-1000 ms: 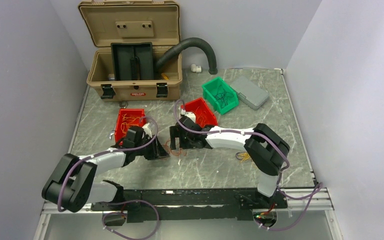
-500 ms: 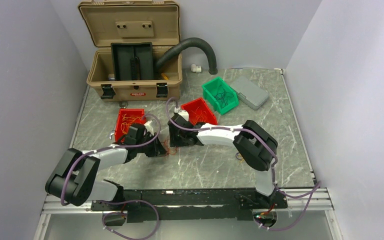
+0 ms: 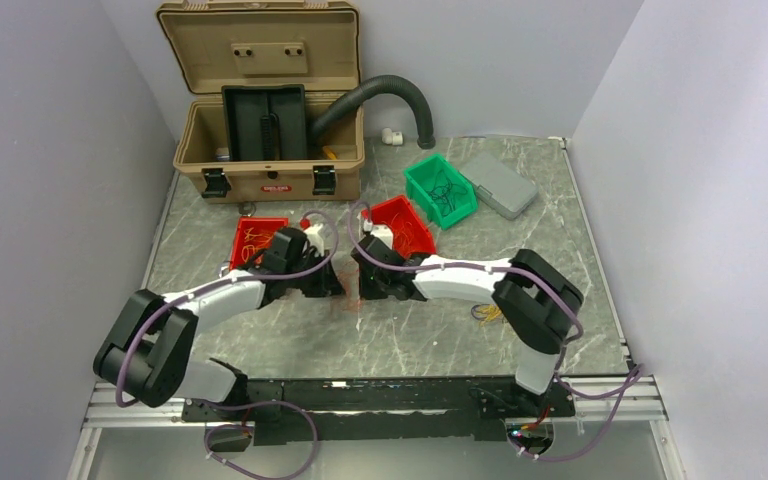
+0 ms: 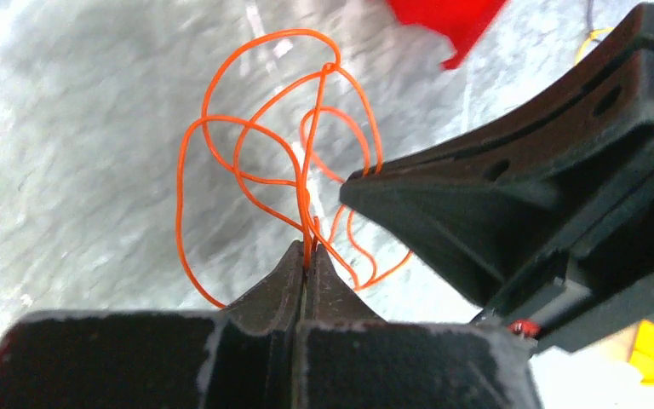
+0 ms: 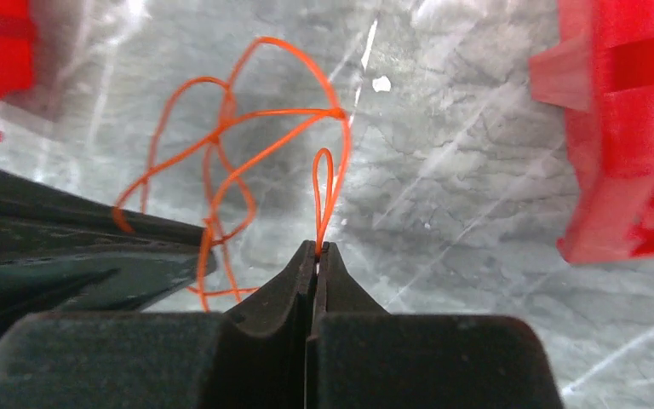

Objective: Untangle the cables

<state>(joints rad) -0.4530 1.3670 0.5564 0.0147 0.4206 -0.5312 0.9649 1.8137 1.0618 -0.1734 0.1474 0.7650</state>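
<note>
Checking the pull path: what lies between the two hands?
A loose tangle of thin orange wires, pinched by the left hand and the right hand; both wrist views show it.

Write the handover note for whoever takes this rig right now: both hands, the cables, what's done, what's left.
Left hand: shut on a strand of the orange cable tangle.
Right hand: shut on a small loop of the same tangle.
The tangle spans between the two hands over the table, knot intact.
More thin cables lie in the left red bin and the green bin; yellow strands lie loose beside the right arm.
Done: both grips set.
Left: ease the hands apart, probably slowly, to open the knot.
</note>
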